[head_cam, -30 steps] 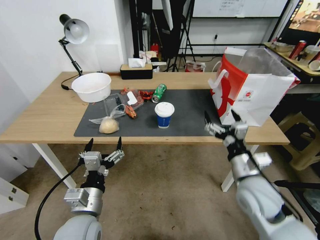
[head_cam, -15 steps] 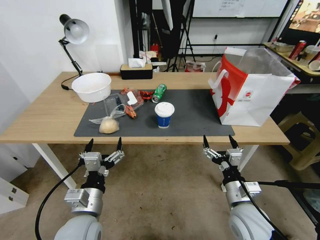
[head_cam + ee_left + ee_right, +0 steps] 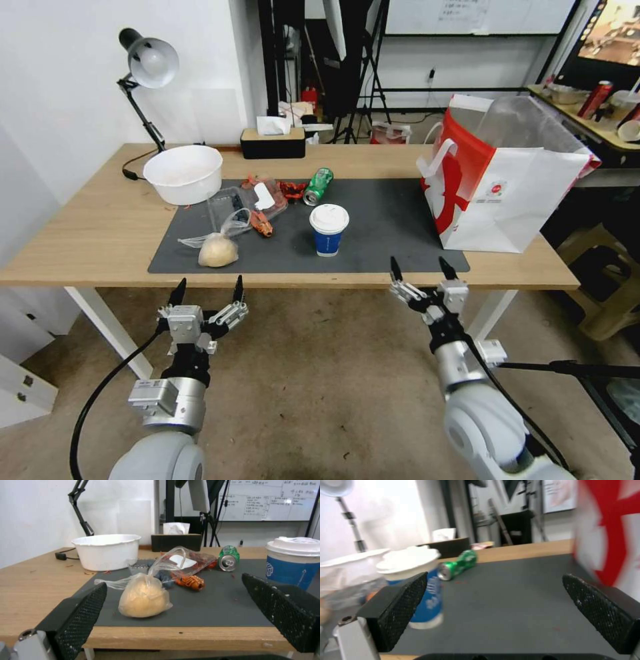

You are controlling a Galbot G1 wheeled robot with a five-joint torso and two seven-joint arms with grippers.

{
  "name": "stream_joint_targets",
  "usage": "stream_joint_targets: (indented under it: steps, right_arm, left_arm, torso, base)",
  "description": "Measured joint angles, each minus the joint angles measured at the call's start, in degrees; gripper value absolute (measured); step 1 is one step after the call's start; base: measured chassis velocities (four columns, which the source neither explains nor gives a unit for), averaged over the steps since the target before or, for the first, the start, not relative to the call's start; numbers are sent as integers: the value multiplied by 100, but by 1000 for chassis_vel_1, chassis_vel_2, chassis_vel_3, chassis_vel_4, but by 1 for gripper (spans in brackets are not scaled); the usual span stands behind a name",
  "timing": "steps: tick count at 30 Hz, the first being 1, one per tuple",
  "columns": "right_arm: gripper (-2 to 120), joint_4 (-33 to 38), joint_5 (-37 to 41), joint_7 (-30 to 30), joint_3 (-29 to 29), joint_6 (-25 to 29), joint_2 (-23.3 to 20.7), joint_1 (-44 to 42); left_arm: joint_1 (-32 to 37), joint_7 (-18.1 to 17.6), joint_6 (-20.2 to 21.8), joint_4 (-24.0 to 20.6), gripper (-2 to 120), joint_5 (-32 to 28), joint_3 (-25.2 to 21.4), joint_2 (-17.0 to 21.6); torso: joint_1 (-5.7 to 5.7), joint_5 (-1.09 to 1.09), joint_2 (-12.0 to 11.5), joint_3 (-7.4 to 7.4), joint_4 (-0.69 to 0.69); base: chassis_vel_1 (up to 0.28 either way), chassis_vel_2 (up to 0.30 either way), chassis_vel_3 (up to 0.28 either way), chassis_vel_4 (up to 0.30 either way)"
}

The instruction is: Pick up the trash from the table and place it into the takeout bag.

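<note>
While the left gripper point(image 3: 207, 287) waits wide open below the table's point(image 3: 100, 233) near edge, the right gripper point(image 3: 419, 269), also wide and empty, hangs beside the takeout bag's point(image 3: 513, 200) near corner.

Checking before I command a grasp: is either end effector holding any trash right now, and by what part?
Nothing is held. The left end effector and right end effector are both open and empty, short of the table's near edge.
</note>
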Motion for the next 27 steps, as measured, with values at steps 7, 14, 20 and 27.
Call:
stream_joint_targets:
  steps: [7, 14, 20, 27]
  right_arm:
    - [100, -451, 622, -754, -314, -491, -240, 857]
    - [100, -987, 769, -1098, -763, -837, -314, 1597]
    - [100, -1688, 708, -1116, -1267, -936, -208, 2242]
    - [100, -2128, 708, -1076, -1674, -942, -5, 2720]
  left_arm:
    - [3, -4, -21, 0, 100, 1, -9, 0]
    - [9, -8, -39, 2, 100, 4, -37, 0]
    - [31, -26, -61, 2, 100, 7, -83, 0]
    - [37, -61, -89, 9, 100, 16, -92, 0]
  torso:
    - [0, 1, -1, 0, 0]
    - [0, 0, -1, 0, 0]
    - [1, 0, -1, 1, 0]
    - [0, 0, -1, 0, 0]
  base:
    - [0, 0, 0, 0]
    - [0, 0, 0, 0]
    - [0, 0, 0, 0]
    - [0, 0, 0, 0]
